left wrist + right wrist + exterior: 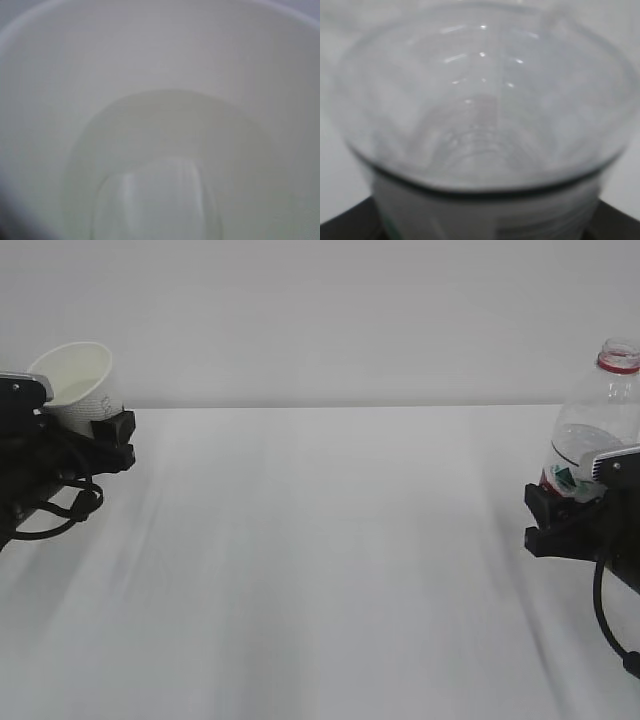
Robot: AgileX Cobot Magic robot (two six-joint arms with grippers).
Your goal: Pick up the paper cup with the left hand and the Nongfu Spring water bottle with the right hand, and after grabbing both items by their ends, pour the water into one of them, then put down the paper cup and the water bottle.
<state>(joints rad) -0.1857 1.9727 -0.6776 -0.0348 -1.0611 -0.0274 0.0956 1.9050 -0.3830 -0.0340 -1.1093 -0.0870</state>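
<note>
At the bench's (320,570) right edge the Nongfu Spring water bottle (600,420) is gripped upright at its label by the right hand (565,510), while farther back at the left edge the paper cup (78,385) is clasped, tilted, by the left hand (100,435).

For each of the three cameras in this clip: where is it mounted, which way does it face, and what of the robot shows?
Exterior: high at the table's near side, facing the back wall; left hand holds the tilted paper cup, right hand the upright Nongfu Spring water bottle.
Left wrist: very close, looking into the paper cup's white interior; no robot parts visible.
Right wrist: pressed close to the bottle's clear blurred wall; dark gripper parts at the bottom corners.
Shared: cup appears in exterior and left wrist views, bottle in exterior and right wrist.
</note>
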